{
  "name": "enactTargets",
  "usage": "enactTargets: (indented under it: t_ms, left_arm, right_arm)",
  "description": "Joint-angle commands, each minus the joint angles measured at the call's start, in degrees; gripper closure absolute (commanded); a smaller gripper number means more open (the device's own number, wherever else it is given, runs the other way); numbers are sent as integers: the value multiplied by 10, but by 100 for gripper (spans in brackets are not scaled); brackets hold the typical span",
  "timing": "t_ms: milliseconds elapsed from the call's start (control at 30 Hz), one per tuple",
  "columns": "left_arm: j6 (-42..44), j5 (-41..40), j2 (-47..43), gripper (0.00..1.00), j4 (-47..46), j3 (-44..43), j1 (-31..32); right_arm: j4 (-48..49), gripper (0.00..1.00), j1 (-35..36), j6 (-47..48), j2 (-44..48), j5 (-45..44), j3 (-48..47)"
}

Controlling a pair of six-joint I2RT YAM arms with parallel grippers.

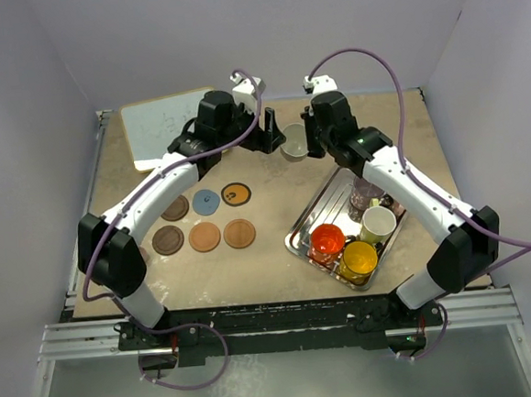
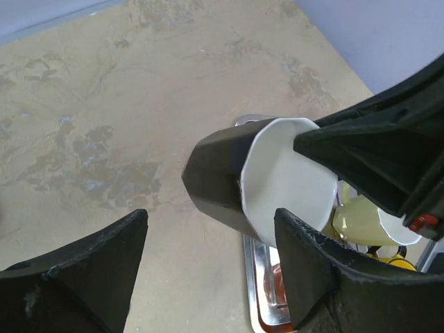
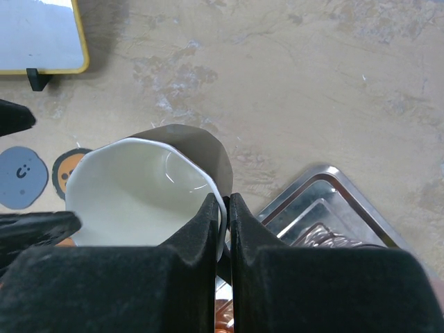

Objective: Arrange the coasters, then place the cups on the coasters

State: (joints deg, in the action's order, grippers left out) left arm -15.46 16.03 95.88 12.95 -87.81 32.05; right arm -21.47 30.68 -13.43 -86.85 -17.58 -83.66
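Observation:
A black cup [image 1: 293,143] with a white inside hangs above the table's middle back, tilted on its side. My right gripper [image 1: 311,140] is shut on its rim [image 3: 223,208]; one finger is inside, one outside. My left gripper [image 2: 211,218] is open, its fingers standing either side of the black cup [image 2: 218,177], and the left finger is clear of it. Several coasters lie in two rows at the left: a dark brown coaster [image 1: 175,207], a blue-grey coaster [image 1: 206,201], a black-rimmed orange coaster [image 1: 237,194], a second dark brown one [image 1: 168,240], and two tan ones [image 1: 205,237].
A metal tray [image 1: 298,237] at the right holds a red-orange cup [image 1: 327,241], a yellow cup [image 1: 358,259], a yellow-green cup [image 1: 379,222] and a smoky purple cup [image 1: 364,191]. A white board with a yellow frame [image 1: 163,124] lies at the back left.

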Motion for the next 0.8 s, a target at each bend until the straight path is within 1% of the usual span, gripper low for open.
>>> enactTargets:
  t_ms: [0, 100, 200, 333, 400, 500, 667, 767]
  left_arm:
    - [-47, 0, 24, 30, -24, -39, 3]
    - [-56, 7, 42, 34, -17, -52, 3]
    - [-57, 3, 53, 40, -14, -55, 2]
    - [-59, 7, 66, 53, -6, -60, 3]
    - [-57, 12, 74, 62, -3, -63, 2]
    - [-57, 25, 81, 73, 0, -67, 3]
    - [-39, 38, 86, 95, 15, -84, 2]
    - [-21, 35, 80, 97, 20, -90, 2]
  right_arm:
    - [76, 100, 12, -26, 13, -33, -29]
    - [74, 100, 17, -26, 10, -34, -29]
    - [76, 100, 21, -27, 10, -32, -28]
    - [72, 100, 24, -32, 7, -26, -31]
    - [70, 100, 24, -39, 7, -17, -31]
    - [69, 100, 24, -43, 7, 16, -31]
    - [72, 100, 24, -50, 10, 72, -20]
    - [75, 100, 24, -53, 14, 90, -11]
